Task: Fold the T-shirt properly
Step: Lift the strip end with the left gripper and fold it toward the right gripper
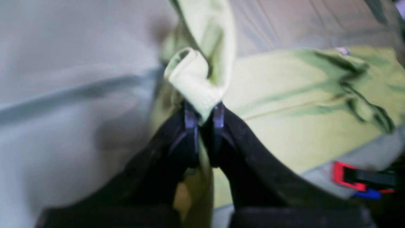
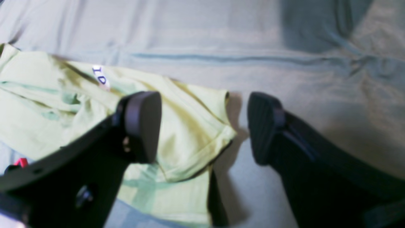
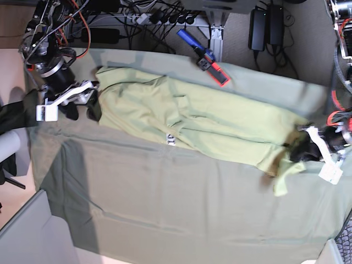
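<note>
The light yellow-green T-shirt (image 3: 198, 118) lies stretched across the table from the far left to the right, wrinkled, its white neck label (image 3: 170, 137) on the near edge. My left gripper (image 3: 300, 149) at the shirt's right end is shut on a bunched fold of the T-shirt (image 1: 196, 79), which hangs down from the closed left gripper (image 1: 205, 110). My right gripper (image 3: 82, 111) hovers at the shirt's left end. In the right wrist view the right gripper (image 2: 202, 126) stands open, a sleeve of the T-shirt (image 2: 193, 126) below and between its fingers (image 2: 142, 126). The label (image 2: 100, 76) shows there too.
A dull grey-green table cloth (image 3: 165, 198) covers the table. A red-and-blue tool (image 3: 212, 65) lies at the far edge, seen also as the tool (image 1: 348, 177) beside the shirt. Cables and power bricks (image 3: 264, 25) sit behind. A dark cloth (image 3: 11, 116) hangs at the left.
</note>
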Robot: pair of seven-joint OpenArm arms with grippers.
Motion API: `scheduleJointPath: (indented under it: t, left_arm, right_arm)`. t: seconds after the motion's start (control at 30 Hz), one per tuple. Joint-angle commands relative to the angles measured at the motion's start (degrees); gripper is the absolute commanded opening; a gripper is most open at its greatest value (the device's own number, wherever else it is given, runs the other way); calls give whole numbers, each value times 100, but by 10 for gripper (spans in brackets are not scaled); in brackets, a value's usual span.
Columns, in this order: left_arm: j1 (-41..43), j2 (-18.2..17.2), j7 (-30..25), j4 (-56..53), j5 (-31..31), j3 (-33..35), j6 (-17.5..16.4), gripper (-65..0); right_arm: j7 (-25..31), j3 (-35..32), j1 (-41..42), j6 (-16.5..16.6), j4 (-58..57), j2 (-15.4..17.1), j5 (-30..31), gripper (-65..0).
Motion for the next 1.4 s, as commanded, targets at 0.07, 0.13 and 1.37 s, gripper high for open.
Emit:
scheduleJointPath:
  t: [0.07,0.13,1.37]
  left_arm:
    - [-101,103,-116,144,-68,369,-52,-650]
    - [-98,175,-116,144,-37,603,-52,-650]
    - [-55,1084,216,142,-1008,1762,-52,-220]
  right_arm:
    - [129,44,55,205,107,85,70,-230]
    - [129,44,55,208,107,85,68,-230]
    - [114,44,42,203,105,85,-166,-230]
